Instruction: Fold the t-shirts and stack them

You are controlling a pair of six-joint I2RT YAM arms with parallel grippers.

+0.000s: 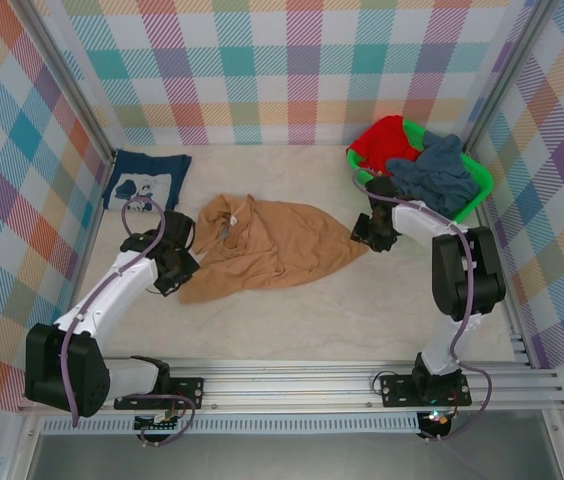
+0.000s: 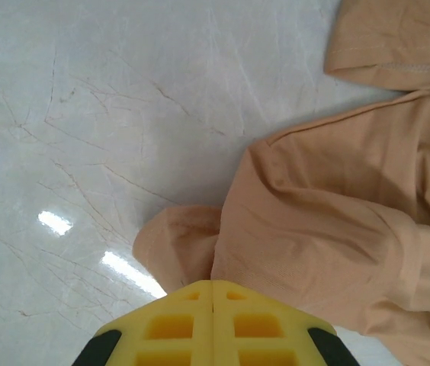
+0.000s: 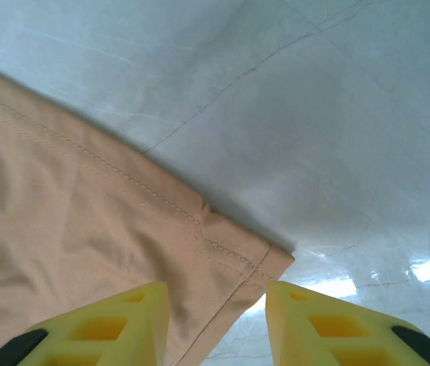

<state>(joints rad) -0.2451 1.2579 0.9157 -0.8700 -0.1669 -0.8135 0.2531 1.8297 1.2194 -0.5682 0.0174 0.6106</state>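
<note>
Tan-orange tee (image 1: 272,245) is the one being worked right now. It lies crumpled on the table (image 1: 362,310), stretched between the two grippers, and it's nowhere near flat, so this looks like the spread-it-out step before any real folding.

The left gripper (image 2: 213,284) has its fingers pressed together, and a bunched lobe of the cloth runs straight into the tips, so it looks pinched on the tee's edge. The right gripper (image 3: 216,297) has its fingers apart, and the hem corner (image 3: 272,259) sits just ahead of the gap between them, not clamped yet.

Best guess for the next move: the right one goes in over that corner and pinches it, then both pull away from each other to flatten the shirt.

Count:
- One tan-orange tee.
- One navy tee (image 1: 145,182), folded flat just beyond the left gripper.
- One green basket (image 1: 477,180) just past the right gripper, holding a red garment (image 1: 382,140) and a blue-grey one (image 1: 437,170), so at least two more waiting.
</note>
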